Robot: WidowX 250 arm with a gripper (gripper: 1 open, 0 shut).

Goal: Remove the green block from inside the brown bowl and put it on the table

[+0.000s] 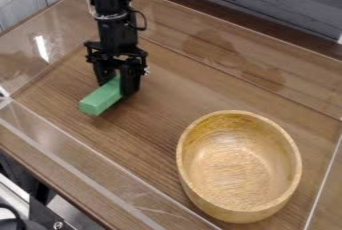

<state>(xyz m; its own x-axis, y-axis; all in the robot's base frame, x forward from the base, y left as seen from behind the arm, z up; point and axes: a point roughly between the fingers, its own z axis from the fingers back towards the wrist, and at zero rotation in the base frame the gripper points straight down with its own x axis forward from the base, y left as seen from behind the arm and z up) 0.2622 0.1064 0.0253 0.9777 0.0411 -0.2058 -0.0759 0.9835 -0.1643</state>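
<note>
The green block lies flat on the table, left of centre and well outside the brown bowl. The bowl stands empty at the front right. My gripper points almost straight down over the block's far end. Its two black fingers straddle that end and press against its sides, so it is shut on the block while the block rests on the wood.
Low clear plastic walls edge the tabletop on the left and along the front. The black arm rises from the gripper toward the top of the view. A grey planked wall stands behind the table.
</note>
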